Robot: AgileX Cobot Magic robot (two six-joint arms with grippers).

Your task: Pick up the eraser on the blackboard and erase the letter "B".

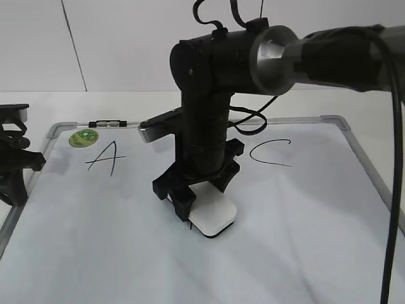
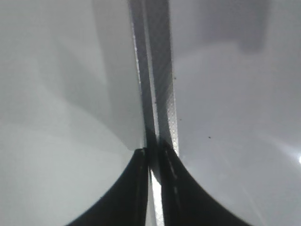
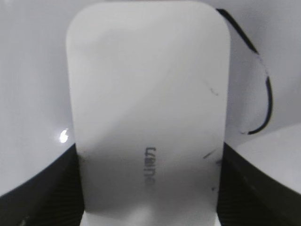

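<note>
looking at my exterior view, i've got the right gripper [image 1: 201,204] down on the blackboard [image 1: 304,215], planted near the middle of it, between the slanted "a" [image 1: 104,157] at about ten o'clock and the curved "c" [image 1: 271,154] at about two o'clock. the eraser [image 1: 215,216] sits flat under the claw, white top showing, dark base on the board, poking out toward five o'clock.

on the right wrist view the eraser [image 3: 148,113] fills the frame, and both dark fingers [image 3: 37,188] press against its long sides, closed to the eraser's width, so i'm gripping it. at two to three o'clock of the eraser i see a curved black stroke, broken in places: part of the letter "b" [image 3: 263,89].

my left gripper [image 1: 14,155] rests at the board's nine o'clock edge, off the writing. the left wrist view shows its fingertips [image 2: 141,188] nearly together over the grey frame [image 2: 162,84], nothing between them that i can see. green sticker [image 1: 83,137] sits at the board's far-left corner.
</note>
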